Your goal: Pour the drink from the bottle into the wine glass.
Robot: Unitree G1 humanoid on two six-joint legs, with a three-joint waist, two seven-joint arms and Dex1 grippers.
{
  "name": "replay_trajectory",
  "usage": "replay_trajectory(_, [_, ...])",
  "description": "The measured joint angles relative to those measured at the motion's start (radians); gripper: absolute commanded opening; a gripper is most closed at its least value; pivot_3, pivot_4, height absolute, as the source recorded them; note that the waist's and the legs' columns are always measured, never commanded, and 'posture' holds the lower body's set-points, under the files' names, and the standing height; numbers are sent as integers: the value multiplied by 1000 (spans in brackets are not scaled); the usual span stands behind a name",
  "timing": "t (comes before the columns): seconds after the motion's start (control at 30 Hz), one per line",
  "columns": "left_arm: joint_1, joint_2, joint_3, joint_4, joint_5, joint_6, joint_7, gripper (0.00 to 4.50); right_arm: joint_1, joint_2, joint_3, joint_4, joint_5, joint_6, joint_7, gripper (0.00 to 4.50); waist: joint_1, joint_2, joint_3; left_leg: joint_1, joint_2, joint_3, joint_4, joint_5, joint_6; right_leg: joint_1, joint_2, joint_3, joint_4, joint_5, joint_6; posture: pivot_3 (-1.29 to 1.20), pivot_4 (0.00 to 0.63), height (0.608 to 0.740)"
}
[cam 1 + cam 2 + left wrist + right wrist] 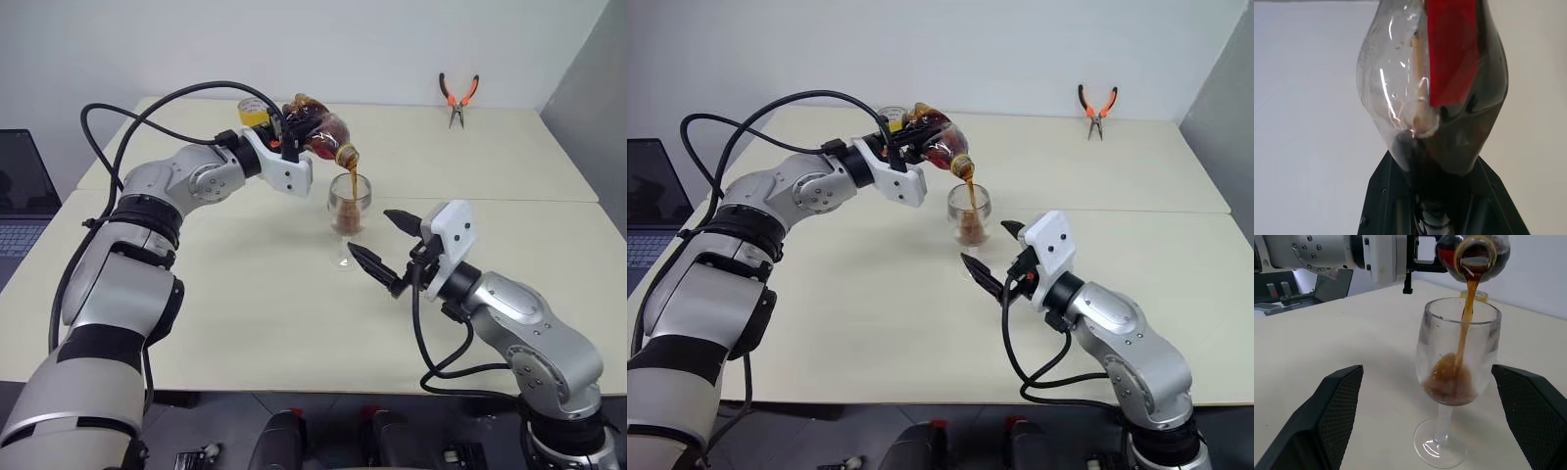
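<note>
This looks like a robotics lab or test room rather than a home or bar: a plain cream table (pixel 245 323) made of two tops pushed together (a seam runs across the middle of the frame) stands against a bare white wall (pixel 323 39) that fills the top. Orange-handled pliers (pixel 458 98) lie at the upper right of the table, a yellow tape roll (pixel 257 114) sits at upper centre, and an open laptop (pixel 22 196) shows at the left edge. Loose black cables (pixel 147 117) arch over the table's left side.
</note>
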Motion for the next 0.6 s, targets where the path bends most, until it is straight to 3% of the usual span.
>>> replay_trajectory(0.6, [-1, 1, -3, 5, 8, 0, 6, 508, 65, -37, 9, -24, -39, -171, 80, 4500, 0, 0, 0, 0, 0, 0, 0, 0, 0, 0, 0, 0, 0, 0, 0, 0, 150, 740])
